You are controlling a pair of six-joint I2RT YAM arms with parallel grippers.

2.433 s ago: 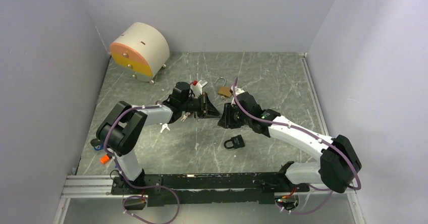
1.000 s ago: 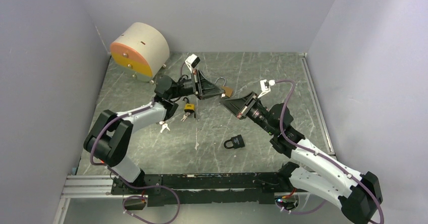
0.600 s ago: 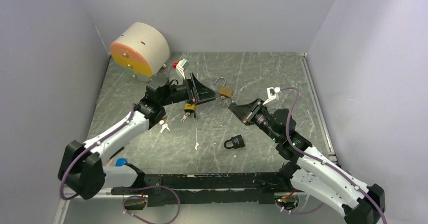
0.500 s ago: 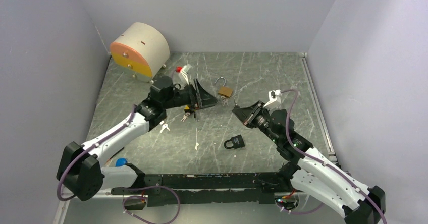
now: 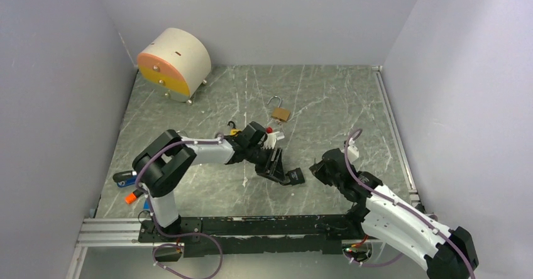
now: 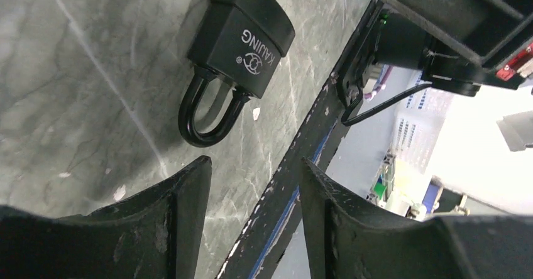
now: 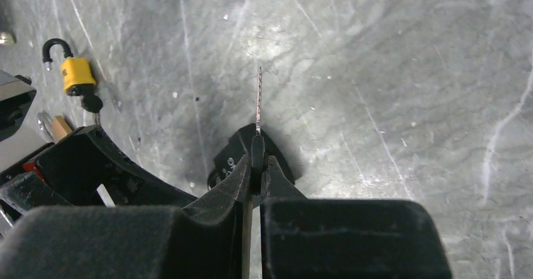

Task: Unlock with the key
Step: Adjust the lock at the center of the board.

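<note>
A black padlock (image 6: pixel 242 34) lies flat on the grey table, its shackle pointing toward my left gripper (image 6: pixel 254 172). That gripper stands open just short of the shackle, with nothing between its fingers. From above, the padlock (image 5: pixel 293 176) sits between the left gripper (image 5: pixel 274 164) and the right gripper (image 5: pixel 319 169). My right gripper (image 7: pixel 256 163) is shut on a key (image 7: pixel 258 103). The key's thin blade sticks out ahead of the fingertips, to the right of the padlock (image 7: pixel 227 161).
A brass padlock (image 5: pixel 280 113) with its shackle open lies farther back. A yellow padlock (image 7: pixel 76 75) with an open shackle lies near the left arm. A beige drum with an orange and yellow face (image 5: pixel 174 62) stands at the back left. The black rail (image 5: pixel 251 225) runs along the near edge.
The left arm came down from beside the brass padlock to the black padlock, and its gripper opened. The right arm drew back toward the near edge, now holding the key.
</note>
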